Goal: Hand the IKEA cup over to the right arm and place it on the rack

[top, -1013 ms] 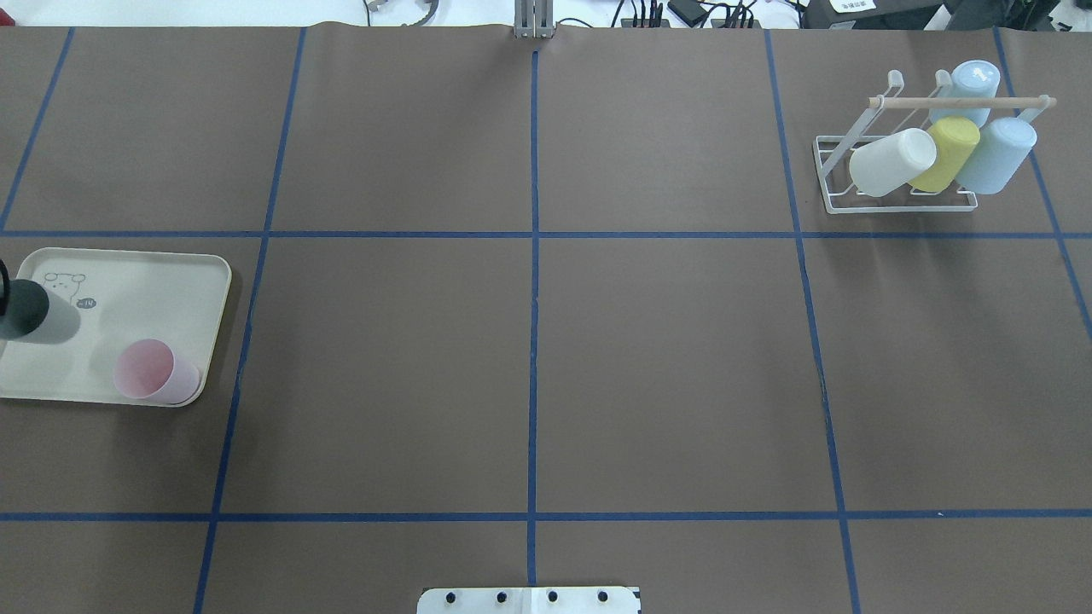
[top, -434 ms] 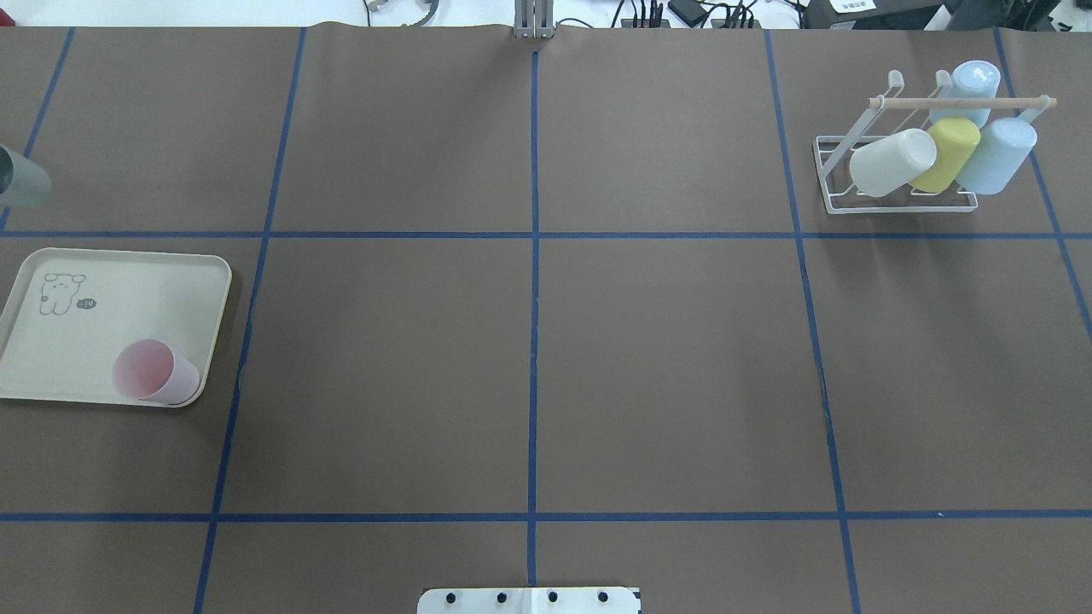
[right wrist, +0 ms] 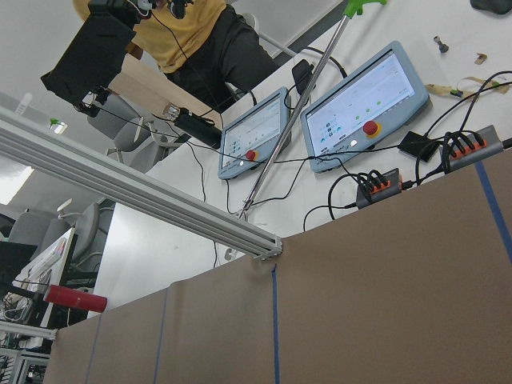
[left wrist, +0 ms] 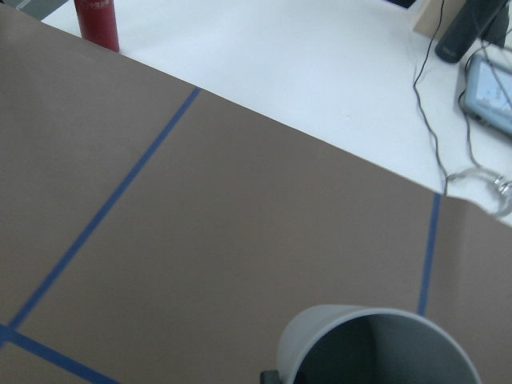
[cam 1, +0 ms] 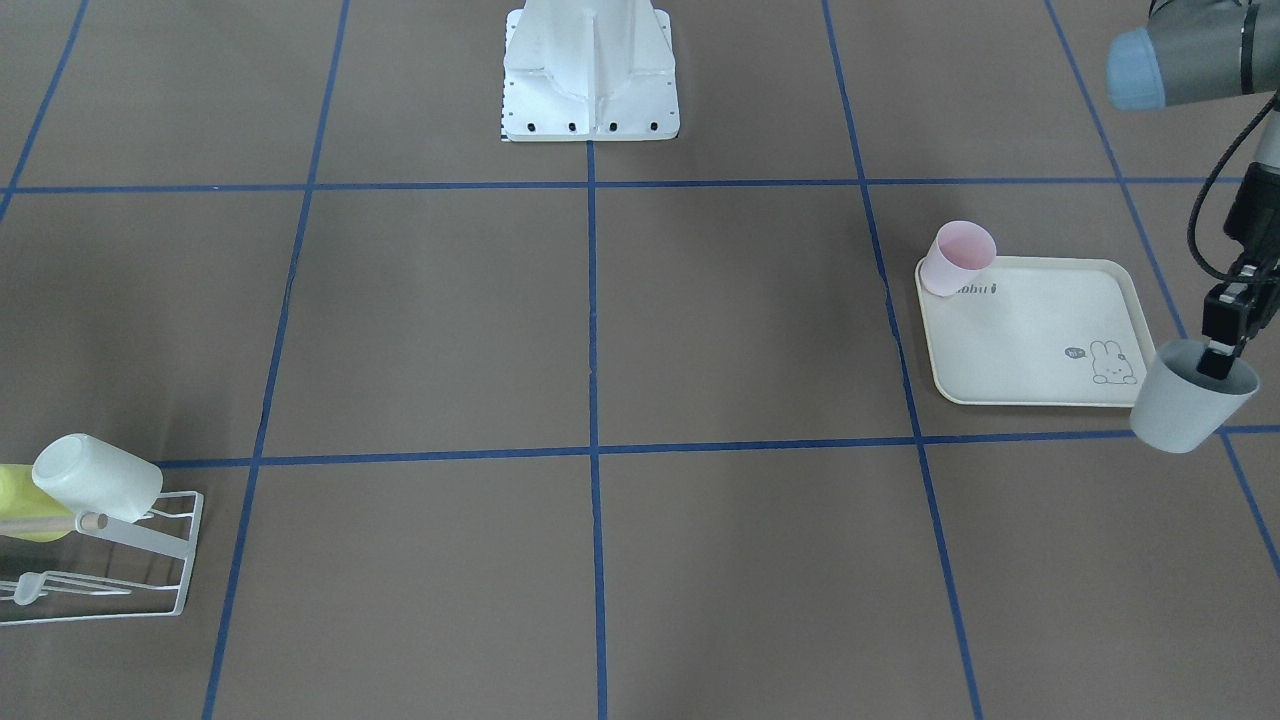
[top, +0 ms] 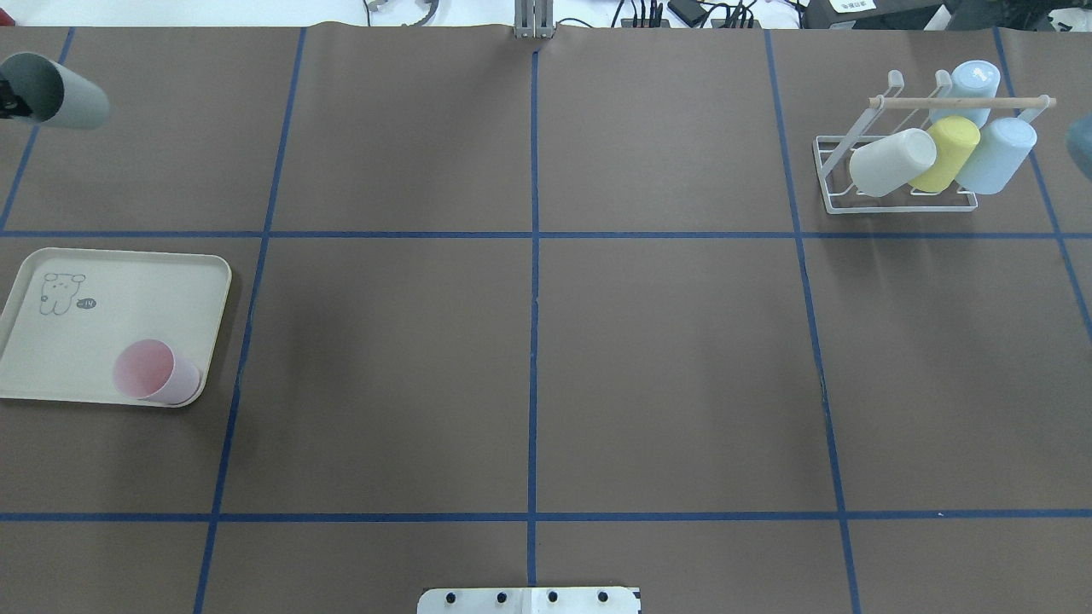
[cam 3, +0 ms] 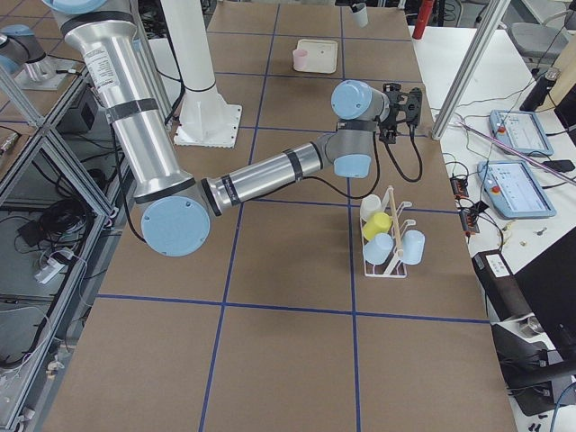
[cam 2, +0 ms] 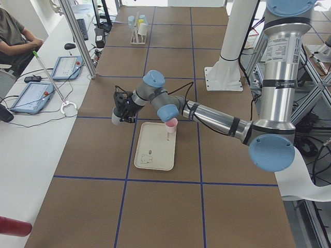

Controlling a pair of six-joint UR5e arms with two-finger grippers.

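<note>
While left jaws pinch the grey cup (cam 1: 1185, 412), right jaws are open.

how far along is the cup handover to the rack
Done: the left gripper holds the grey cup by its rim, lifted off the tray. In hand: the cup hangs in the air beyond the tray; the right arm is by the rack, far from the cup. Left: the handover, then placing the cup on the rack, which already carries four cups.
</note>
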